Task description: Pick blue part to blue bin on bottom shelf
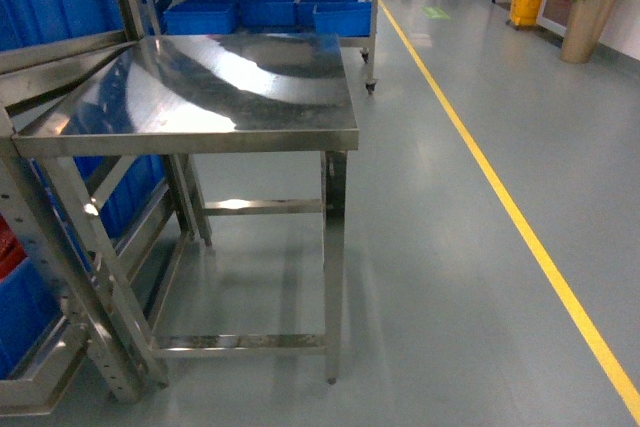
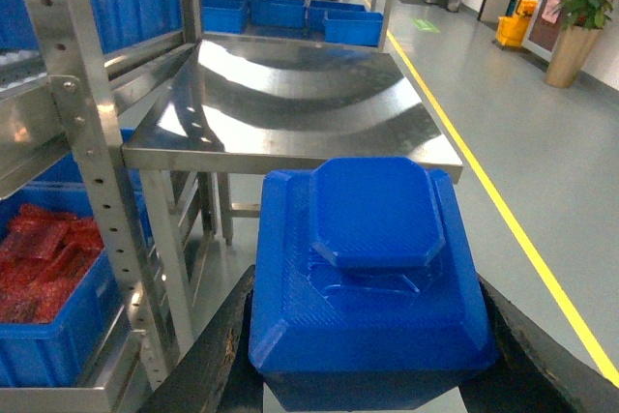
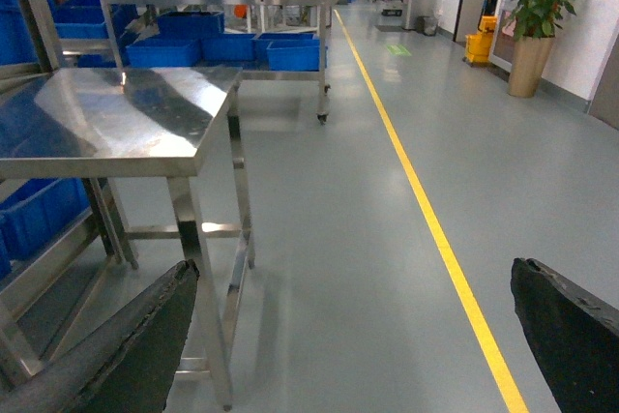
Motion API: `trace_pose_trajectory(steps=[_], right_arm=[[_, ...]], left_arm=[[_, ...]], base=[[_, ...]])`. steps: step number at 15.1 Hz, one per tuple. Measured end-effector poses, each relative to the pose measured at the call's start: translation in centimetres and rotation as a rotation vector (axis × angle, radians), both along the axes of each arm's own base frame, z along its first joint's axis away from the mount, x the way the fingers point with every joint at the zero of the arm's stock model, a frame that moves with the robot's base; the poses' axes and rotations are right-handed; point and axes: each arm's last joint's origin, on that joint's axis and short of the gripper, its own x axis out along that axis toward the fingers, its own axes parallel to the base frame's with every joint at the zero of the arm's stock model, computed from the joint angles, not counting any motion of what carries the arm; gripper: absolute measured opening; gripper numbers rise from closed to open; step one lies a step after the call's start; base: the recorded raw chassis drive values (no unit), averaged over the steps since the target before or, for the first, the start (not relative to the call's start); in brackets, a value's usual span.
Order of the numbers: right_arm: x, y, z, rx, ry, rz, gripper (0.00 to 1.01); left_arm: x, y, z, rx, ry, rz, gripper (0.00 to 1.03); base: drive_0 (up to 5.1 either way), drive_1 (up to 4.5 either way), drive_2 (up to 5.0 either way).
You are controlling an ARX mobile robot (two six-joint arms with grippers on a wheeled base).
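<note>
clamped between the left pincer (image 2: 372, 355) jaws, blue part (image 2: 372, 278) looks rigid, light, slick plastic; flat sides grip best. right pincer (image 3: 358, 336) gapes, holding nothing.

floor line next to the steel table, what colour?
Yellow floor line, clearest in the head view.

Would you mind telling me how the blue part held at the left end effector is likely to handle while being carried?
The blue part looks rigid, with crisp moulded edges. Its faces have a fine ribbed texture, so it probably won't slip. It looks bulky between the fingers, so it may shift if jolted.
</note>
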Motion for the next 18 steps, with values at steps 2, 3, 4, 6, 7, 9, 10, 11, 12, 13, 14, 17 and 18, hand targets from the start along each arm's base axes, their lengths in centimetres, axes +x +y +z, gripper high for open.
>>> trace_pose_trajectory(steps=[2,3,4,6,7,9,10,11,12,13,14,17,18], right_arm=[[0.00,0.00,0.00,0.000,0.000,0.001,0.98],[0.00,0.00,0.01,0.000,-0.001,0.001,0.98],[0.00,0.00,0.00,0.000,0.000,0.001,0.98],[0.00,0.00,0.01,0.000,-0.002,0.001,0.98],[0.00,0.00,0.00,0.000,0.000,0.001,0.98],[0.00,0.00,0.01,0.000,-0.001,0.001,0.98],[0.00,0.00,0.01,0.000,-0.001,0.001,0.98],[0.00,0.00,0.02,0.000,-0.002,0.001,0.98],[0.00,0.00,0.00,0.000,0.000,0.001,0.98],[0.00,0.00,0.01,0.000,-0.001,0.001,0.98],[0.00,0.00,0.00,0.000,0.000,0.001,0.98],[0.00,0.00,0.00,0.000,0.000,0.001,0.98],[0.00,0.00,0.03,0.000,-0.003,0.001,0.98]], left_arm=[[-0.01,0.01,0.03,-0.001,-0.003,0.001,0.44],[-0.01,0.02,0.04,-0.001,-0.004,0.002,0.44],[-0.01,0.02,0.03,-0.001,-0.003,0.002,0.44],[-0.01,0.02,0.05,-0.002,-0.005,0.002,0.44],[-0.01,0.01,0.04,-0.001,-0.004,0.001,0.44],[-0.01,0.01,0.03,0.000,-0.003,0.001,0.44],[-0.01,0.02,0.03,-0.001,-0.003,0.002,0.44],[-0.01,0.01,0.00,0.000,0.000,0.001,0.44],[0.00,0.01,0.03,-0.001,-0.003,0.002,0.44],[-0.01,0.01,0.05,-0.001,-0.005,0.001,0.44],[0.00,0.01,0.01,0.000,-0.001,0.002,0.44],[-0.01,0.01,0.01,0.000,-0.001,0.001,0.44],[0.00,0.01,0.03,-0.001,-0.003,0.001,0.44]], base=[[-4.8,3.54,1.3],[-4.6,3.89,0.9],[-4.6,3.96,0.9],[-4.5,4.08,1.0],[-4.5,4.09,1.0],[-4.5,4.09,1.0],[-4.5,4.09,1.0],[-4.5,4.09,1.0],[-4.5,4.09,1.0],[-4.5,4.09,1.0],[-4.5,4.09,1.0],[-4.5,4.09,1.0],[-4.5,4.09,1.0]])
